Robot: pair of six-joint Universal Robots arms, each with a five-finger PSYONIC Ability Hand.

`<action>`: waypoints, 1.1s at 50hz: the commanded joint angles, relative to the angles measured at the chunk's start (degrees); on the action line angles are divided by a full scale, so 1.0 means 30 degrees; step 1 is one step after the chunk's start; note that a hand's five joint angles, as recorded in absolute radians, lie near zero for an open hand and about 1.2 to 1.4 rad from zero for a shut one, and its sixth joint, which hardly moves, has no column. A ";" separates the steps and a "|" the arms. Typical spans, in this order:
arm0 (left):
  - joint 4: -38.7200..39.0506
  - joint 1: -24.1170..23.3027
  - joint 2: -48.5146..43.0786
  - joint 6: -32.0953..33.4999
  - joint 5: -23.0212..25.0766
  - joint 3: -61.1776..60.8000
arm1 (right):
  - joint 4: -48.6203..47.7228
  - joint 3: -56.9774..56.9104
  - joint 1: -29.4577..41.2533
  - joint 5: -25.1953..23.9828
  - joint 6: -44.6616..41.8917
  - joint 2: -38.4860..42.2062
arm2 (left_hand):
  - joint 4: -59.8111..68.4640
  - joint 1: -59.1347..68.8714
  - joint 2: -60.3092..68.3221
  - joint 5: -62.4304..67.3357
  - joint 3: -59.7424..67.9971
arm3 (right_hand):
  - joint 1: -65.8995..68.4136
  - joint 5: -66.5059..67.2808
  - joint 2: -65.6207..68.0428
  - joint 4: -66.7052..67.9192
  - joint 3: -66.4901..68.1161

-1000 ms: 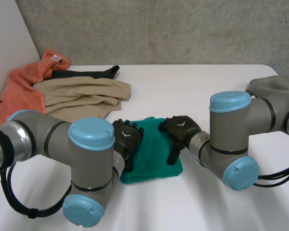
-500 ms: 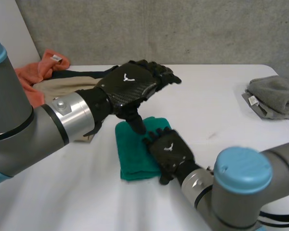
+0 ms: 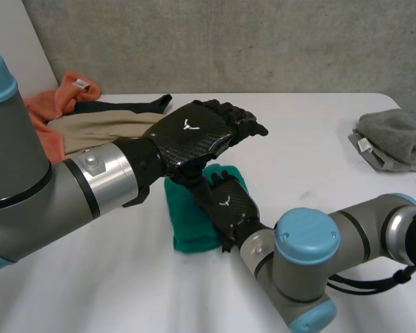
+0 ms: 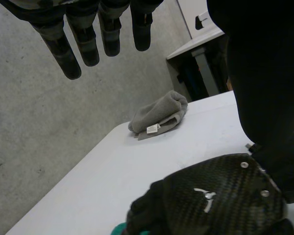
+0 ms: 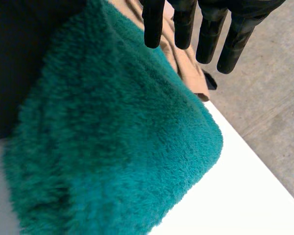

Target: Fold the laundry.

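the green towel (image 3: 186,225) lies folded near the middle of the table (image 3: 312,139), the right hand (image 3: 225,202) flat on it with fingers straight. the left hand (image 3: 194,132) hovers above, fingers straight and empty. a grey towel (image 3: 395,139) sits folded at the right edge. left to do, i'd judge — the orange towel (image 3: 41,111) and tan garment (image 3: 104,128) heaped at the far left corner.

A folded towel (image 3: 185,225) lies mid-table (image 3: 319,163), with the right hand (image 3: 227,202) over it and the left hand (image 3: 194,135) above both. A heap of clothes (image 3: 114,132) lies behind at the left, and a folded cloth (image 3: 395,137) lies far right.
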 commanded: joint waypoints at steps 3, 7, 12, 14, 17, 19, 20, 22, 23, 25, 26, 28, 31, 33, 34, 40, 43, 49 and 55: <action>0.0011 0.0119 0.0119 -0.0002 -0.0027 0.0009 | 0.0953 -0.1811 0.0035 -0.0119 0.0105 0.0703 | 0.0341 0.0356 0.0103 -0.0006 0.0283 | 0.3885 0.3260 0.3360 0.3182 0.3600; -0.0018 0.0149 0.0177 -0.0031 -0.0056 0.0009 | 0.2095 -0.2953 0.0035 -0.0207 0.0135 0.1347 | 0.0341 0.0356 0.0103 -0.0006 0.0283 | 0.9369 0.8744 0.8844 0.8665 0.9083; -0.0018 0.0149 0.0441 -0.0148 -0.0056 -0.0020 | 0.3007 -0.4158 0.0035 -0.0441 0.0253 0.2169 | 0.0341 0.0356 0.0103 -0.0006 0.0283 | 1.8795 1.8170 1.8270 1.8091 1.8509; -0.0018 0.0178 0.0471 -0.0119 -0.0056 -0.0078 | 0.3212 -0.4393 0.0035 -0.0587 0.0282 0.2374 | 0.0341 0.0356 0.0103 -0.0006 0.0283 | 2.2771 2.2146 2.2246 2.2067 2.2485; -0.0018 0.0178 0.0500 -0.0119 -0.0027 -0.0079 | 0.3389 -0.4482 0.0035 -0.0676 0.0486 0.2171 | 0.0341 0.0356 0.0103 -0.0006 0.0283 | 2.2940 2.2316 2.2415 2.2237 2.2655; -0.0018 0.0237 0.0529 -0.0090 -0.0027 -0.0079 | 0.3506 -0.4395 -0.0227 -0.0618 0.0981 0.1734 | 0.0341 0.0356 0.0103 -0.0006 0.0283 | 2.2940 2.2316 2.2415 2.2237 2.2655; -0.0018 0.0237 0.0529 -0.0089 -0.0027 -0.0079 | 0.3535 -0.4336 -0.0374 -0.0588 0.1217 0.1470 | 0.0341 0.0356 0.0103 -0.0006 0.0283 | 2.2940 2.2316 2.2415 2.2237 2.2655; -0.0018 0.0266 0.0588 -0.0089 -0.0027 -0.0079 | 0.3710 -0.4073 -0.1073 -0.0559 0.1715 0.0564 | 0.0341 0.0356 0.0103 -0.0006 0.0283 | 2.2940 2.2316 2.2415 2.2237 2.2655; 0.0011 0.0324 0.0704 -0.0089 -0.0056 -0.0079 | 0.3798 -0.3955 -0.1397 -0.0559 0.1775 0.0298 | 0.0341 0.0356 0.0103 -0.0006 0.0283 | 2.2940 2.2316 2.2415 2.2237 2.2655; 0.0011 0.0441 0.0851 -0.0118 -0.0056 -0.0079 | 0.4033 -0.3663 -0.2013 -0.0588 0.1805 -0.0171 | 0.0341 0.0356 0.0103 -0.0006 0.0283 | 2.2940 2.2316 2.2415 2.2237 2.2655; 0.0011 0.0500 0.0939 -0.0148 -0.0027 -0.0079 | 0.4295 -0.3429 -0.2567 -0.0675 0.1718 -0.0551 | 0.0341 0.0356 0.0103 -0.0006 0.0283 | 2.2940 2.2316 2.2415 2.2237 2.2655; 0.0011 0.0676 0.1086 -0.0207 -0.0027 -0.0108 | 0.4589 -0.3310 -0.3126 -0.0705 0.1572 -0.0904 | 0.0341 0.0356 0.0103 -0.0006 0.0283 | 2.2940 2.2316 2.2415 2.2237 2.2655; 0.0011 0.0735 0.1232 -0.0207 -0.0056 -0.0108 | 0.4679 -0.3105 -0.4444 -0.0998 0.1162 -0.1374 | 0.0341 0.0356 0.0103 -0.0006 0.0283 | 2.2940 2.2316 2.2415 2.2237 2.2655; 0.0011 0.0735 0.1261 -0.0207 -0.0056 -0.0108 | 0.4562 -0.3192 -0.5235 -0.1289 0.0811 -0.1521 | 0.0341 0.0356 0.0103 -0.0006 0.0283 | 2.2940 2.2316 2.2415 2.2237 2.2655; 0.0011 0.0735 0.1291 -0.0207 -0.0056 -0.0108 | 0.4271 -0.3309 -0.5819 -0.1813 0.0490 -0.1550 | 0.0341 0.0356 0.0103 -0.0006 0.0283 | 2.2940 2.2316 2.2415 2.2237 2.2655; 0.0011 0.0793 0.1291 -0.0207 -0.0056 -0.0108 | 0.1841 -0.4333 -0.7960 -0.5622 -0.0685 -0.1726 | 0.0341 0.0356 0.0103 -0.0006 0.0283 | 2.2940 2.2316 2.2415 2.2237 2.2655; 0.0011 0.0823 0.1291 -0.0207 -0.0056 -0.0108 | 0.0404 -0.5737 -0.9132 -0.7177 -0.0685 -0.1902 | 0.0341 0.0356 0.0103 -0.0006 0.0283 | 2.2940 2.2316 2.2415 2.2237 2.2655; 0.0011 0.0852 0.1320 -0.0207 -0.0056 -0.0108 | 0.0079 -0.9252 -1.1445 -0.7795 0.1127 -0.1289 | 0.0341 0.0356 0.0103 -0.0006 0.0283 | 2.2940 2.2316 2.2415 2.2237 2.2655; 0.0011 0.0852 0.1759 -0.0207 -0.0056 -0.0108 | -0.0331 -1.2067 -1.4873 -0.9081 0.4732 0.0058 | 0.0341 0.0356 0.0103 -0.0006 0.0283 | 2.2940 2.2316 2.2415 2.2237 2.2655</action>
